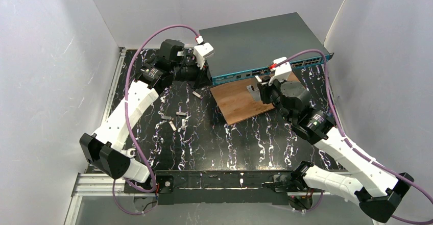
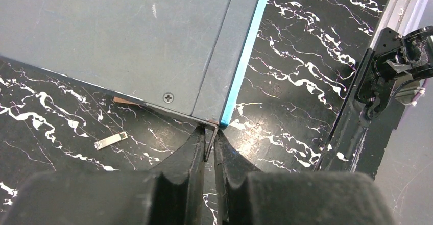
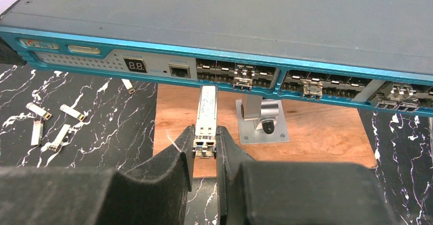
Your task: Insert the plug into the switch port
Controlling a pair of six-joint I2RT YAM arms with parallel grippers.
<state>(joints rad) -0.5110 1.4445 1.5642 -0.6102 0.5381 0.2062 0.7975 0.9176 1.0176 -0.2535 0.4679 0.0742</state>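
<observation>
Plug (image 3: 207, 107) is a little metal transceiver-type module, and it's clamped by its near end in the right end effector (image 3: 205, 137), fingers closed snug on both sides of it. It's held level over the wooden board (image 3: 316, 133), far tip pointing at the switch (image 3: 255, 21) and sitting just short of the port row on the teal front strip, next to the small display. Not in a port yet as far as I can see.

The switch lies flat at the back of the table (image 1: 230, 148). A few of its ports already have modules (image 3: 244, 77) sticking out. There's a small metal bracket (image 3: 260, 123) standing on the board right under those ports.

Left end effector (image 2: 209, 133) is over at the switch's front left corner, fingers pinched almost completely together with only a sliver of a gap, tips right up against that corner. Can't make out anything gripped between them.

Handful of spare modules (image 3: 41, 123) are scattered loose on the table off to the left.
</observation>
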